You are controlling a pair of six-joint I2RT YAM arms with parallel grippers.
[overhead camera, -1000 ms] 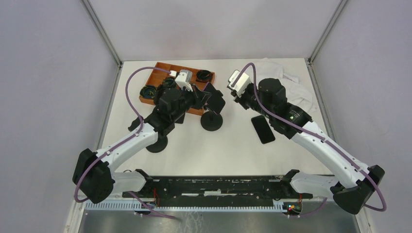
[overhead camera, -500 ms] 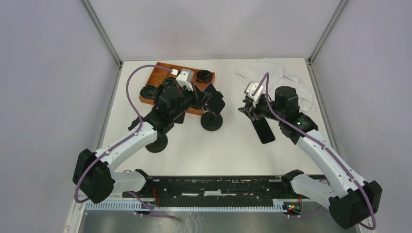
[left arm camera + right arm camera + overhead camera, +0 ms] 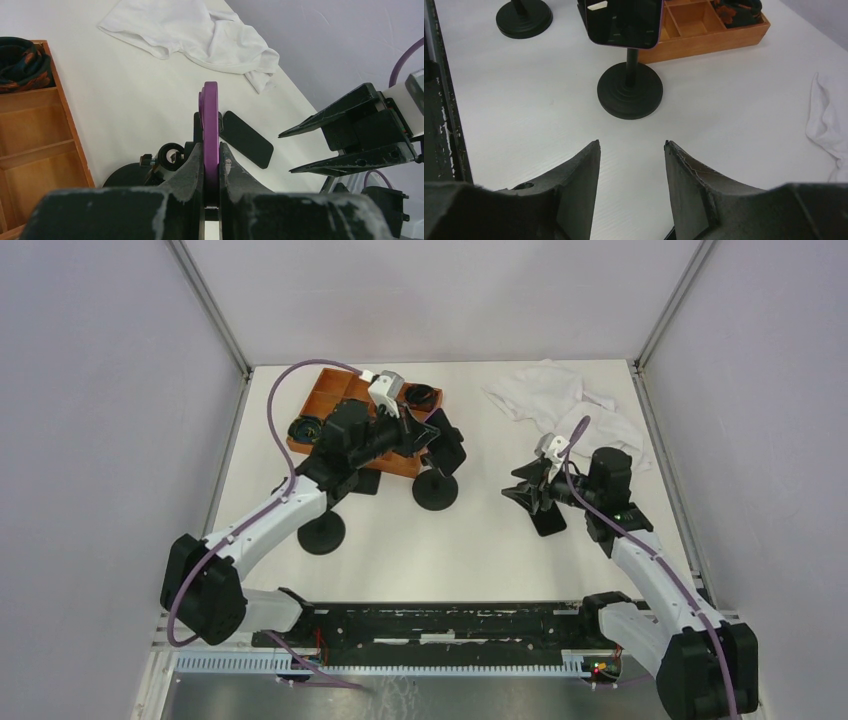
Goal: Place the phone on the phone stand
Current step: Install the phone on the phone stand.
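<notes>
Top: left gripper clamped on purple phone over phone stand, mid table by the tray. Right gripper, fingers apart, is over a black phone nearer the right edge.
Left wrist: phone edge-on between fingers.
Right wrist: phone at stand top, seating unclear.
Risk: released unseated, it tips off.

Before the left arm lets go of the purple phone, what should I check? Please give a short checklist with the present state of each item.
1. Left gripper shut on the purple phone: ok.
2. Purple phone directly over the phone stand: ok.
3. Phone seated in the stand's cradle: cannot tell, the cradle is hidden behind the phone.
4. Right gripper open, holding nothing, apart from the stand: ok.
5. Black phone lying flat, apart from the stand's base: ok.
</notes>
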